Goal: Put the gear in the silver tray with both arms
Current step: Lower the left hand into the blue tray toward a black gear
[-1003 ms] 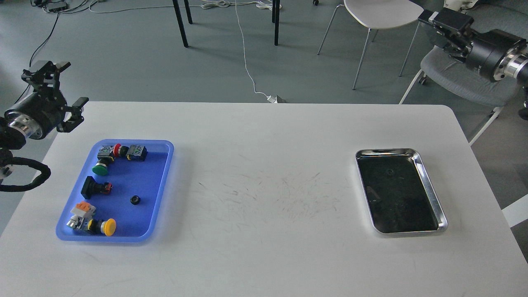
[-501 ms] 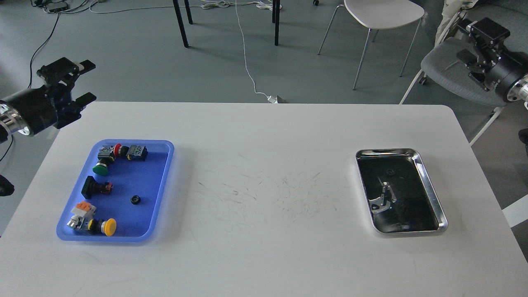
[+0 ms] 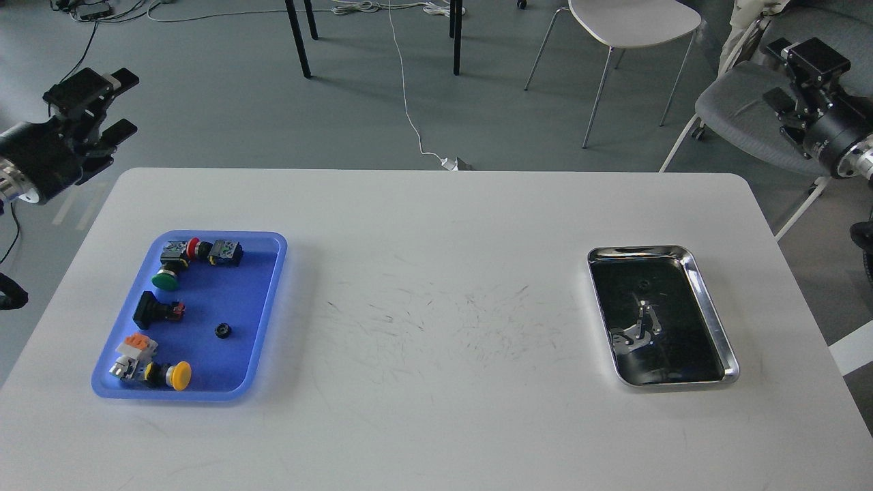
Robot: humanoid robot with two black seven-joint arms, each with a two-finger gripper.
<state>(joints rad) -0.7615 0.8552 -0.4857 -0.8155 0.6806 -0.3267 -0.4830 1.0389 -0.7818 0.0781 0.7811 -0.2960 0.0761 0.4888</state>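
Gear (image 3: 223, 331) sits loose in the blue tray (image 3: 273, 286), far left of the empty silver tray (image 3: 709, 307); small, black, rigid, likely light and prone to roll, so pinch across its rim from above. Left gripper (image 3: 109, 102) fingers spread, holding nothing; right gripper (image 3: 794, 75) fingers also apart, both off the table

White bench (image 3: 436, 423), scuffed at centre. Resting on it: blue tray (image 3: 269, 307) at left; silver tray (image 3: 709, 300) at right, well apart.
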